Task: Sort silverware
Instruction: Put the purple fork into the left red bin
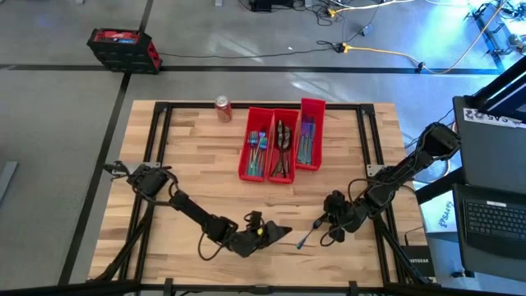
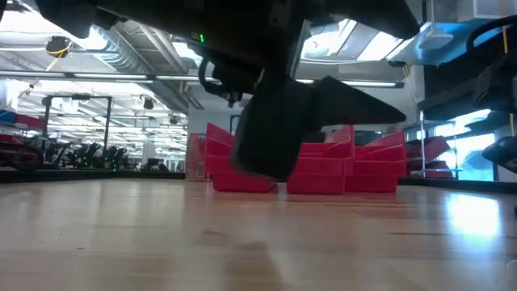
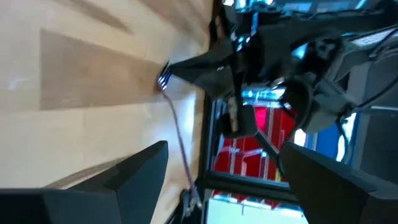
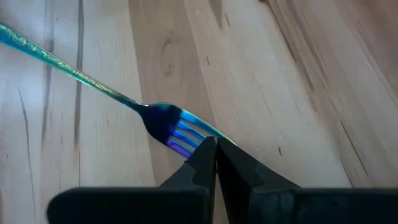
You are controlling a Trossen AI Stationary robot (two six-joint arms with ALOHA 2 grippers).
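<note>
One iridescent blue fork (image 1: 306, 239) lies slantwise near the table's front edge, between my two grippers. My right gripper (image 1: 322, 220) is shut on its tine end. The slim handle (image 4: 93, 81) runs away from it toward my left gripper (image 1: 283, 231). That gripper stands open and level just short of the handle's free end. In the left wrist view the handle (image 3: 177, 130) points in between its spread fingers (image 3: 143, 174) without touching them. The other silverware lies in three red bins (image 1: 283, 144) at the table's far middle. My right gripper pinches the fork's tines (image 4: 180, 134) between its two fingertips, only at their free ends. The fingers slant down from the table's right side, roughly in line with the fork. Whether the handle's far end rests on the table I cannot tell.
A red soda can (image 1: 223, 108) stands left of the bins near the far edge. In the low view the bins (image 2: 323, 170) show behind a dark gripper. Bare wood stretches across the table's middle and left. A laptop (image 1: 493, 218) sits off the right edge.
</note>
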